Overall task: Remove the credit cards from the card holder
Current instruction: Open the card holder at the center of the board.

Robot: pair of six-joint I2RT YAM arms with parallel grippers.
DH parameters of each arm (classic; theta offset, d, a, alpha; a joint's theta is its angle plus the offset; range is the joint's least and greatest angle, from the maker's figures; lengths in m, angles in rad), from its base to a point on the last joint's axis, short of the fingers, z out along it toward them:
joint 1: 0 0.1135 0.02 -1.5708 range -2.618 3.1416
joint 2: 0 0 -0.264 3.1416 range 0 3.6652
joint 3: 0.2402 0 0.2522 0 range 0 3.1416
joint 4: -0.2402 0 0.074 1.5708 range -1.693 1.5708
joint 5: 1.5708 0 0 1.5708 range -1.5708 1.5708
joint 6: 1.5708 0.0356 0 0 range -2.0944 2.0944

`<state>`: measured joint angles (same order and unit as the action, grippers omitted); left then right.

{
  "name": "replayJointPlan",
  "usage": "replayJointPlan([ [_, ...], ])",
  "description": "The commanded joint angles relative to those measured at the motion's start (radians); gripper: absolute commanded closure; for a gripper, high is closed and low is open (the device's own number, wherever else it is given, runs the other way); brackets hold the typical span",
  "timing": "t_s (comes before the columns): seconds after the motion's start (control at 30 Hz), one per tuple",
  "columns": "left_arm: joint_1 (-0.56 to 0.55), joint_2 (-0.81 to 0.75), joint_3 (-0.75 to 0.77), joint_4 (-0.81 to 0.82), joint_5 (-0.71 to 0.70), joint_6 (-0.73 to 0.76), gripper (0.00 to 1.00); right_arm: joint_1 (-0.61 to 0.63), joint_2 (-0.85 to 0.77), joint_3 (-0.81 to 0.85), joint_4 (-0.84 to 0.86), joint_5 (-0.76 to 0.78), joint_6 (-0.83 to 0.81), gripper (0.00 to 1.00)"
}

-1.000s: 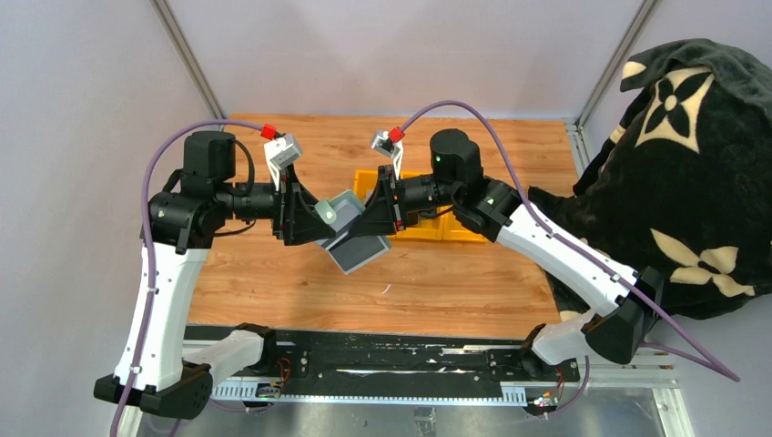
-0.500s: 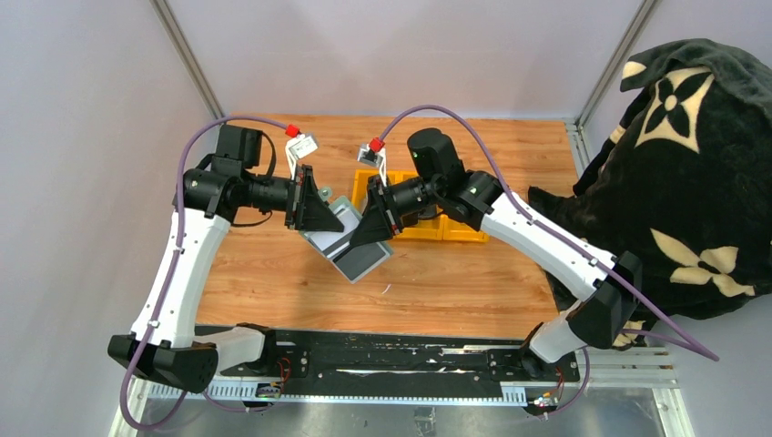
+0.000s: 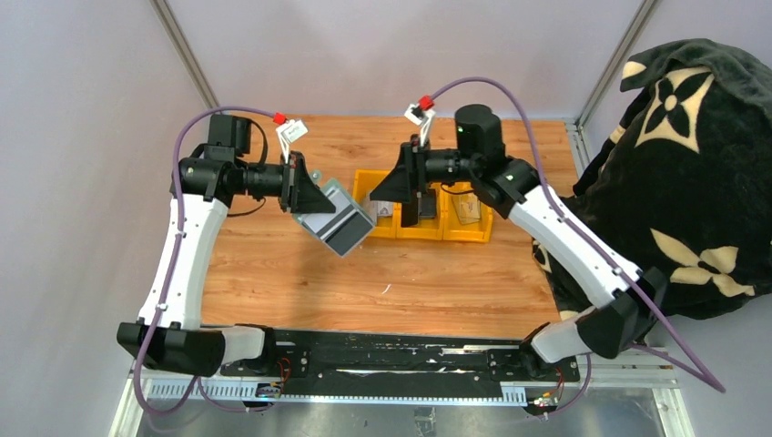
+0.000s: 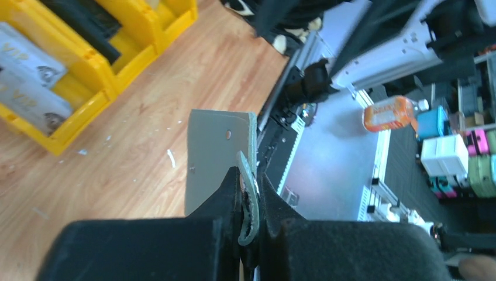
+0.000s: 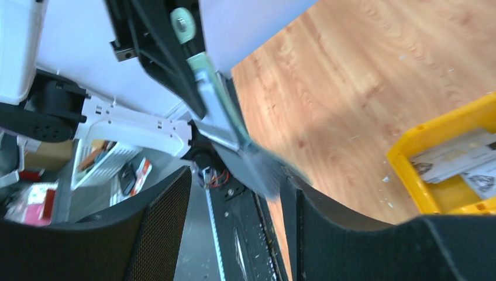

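Wooden desk [image 3: 273,273] stretched under both arms. Left hand [image 3: 312,195] was clamped tight on the sage-green card holder [image 3: 339,224], held tilted in the air above the boards. Right hand [image 3: 391,189] stood with its jaws wide apart, gripping nothing, over the yellow bin [image 3: 455,236], where credit cards [image 3: 468,208] lay.

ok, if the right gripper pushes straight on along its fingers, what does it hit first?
Most likely the card holder, dead ahead between the open fingers of the right gripper in its wrist view, and clamped by the left gripper. From above there's a gap; exact depth is unclear.
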<state>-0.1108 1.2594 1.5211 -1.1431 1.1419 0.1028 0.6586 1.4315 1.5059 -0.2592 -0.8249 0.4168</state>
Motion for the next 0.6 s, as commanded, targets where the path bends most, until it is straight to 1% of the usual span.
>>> replayJointPlan([
  [0.0,0.051,0.042,0.066,0.015,-0.031,-0.076,1.0,-0.006,-0.107,-0.07,0.143,0.118,0.146,0.39],
  [0.07,0.061,0.049,0.073,0.031,-0.046,-0.097,1.0,0.002,-0.119,-0.112,0.231,0.097,0.218,0.4],
  [0.13,0.065,0.044,0.069,0.075,-0.06,-0.16,1.0,0.027,-0.117,-0.155,0.33,0.073,0.302,0.4],
  [0.2,0.065,0.025,0.045,0.158,-0.07,-0.249,1.0,0.058,-0.105,-0.188,0.415,0.066,0.36,0.4],
  [0.33,0.065,-0.054,-0.044,0.415,-0.105,-0.445,1.0,0.095,-0.061,-0.239,0.588,0.055,0.497,0.42],
  [0.43,0.071,-0.116,-0.125,0.596,-0.09,-0.577,1.0,0.098,-0.029,-0.273,0.711,0.055,0.585,0.43],
  [0.57,0.072,-0.176,-0.212,0.8,-0.082,-0.72,1.0,0.103,0.004,-0.276,0.755,0.051,0.611,0.44],
])
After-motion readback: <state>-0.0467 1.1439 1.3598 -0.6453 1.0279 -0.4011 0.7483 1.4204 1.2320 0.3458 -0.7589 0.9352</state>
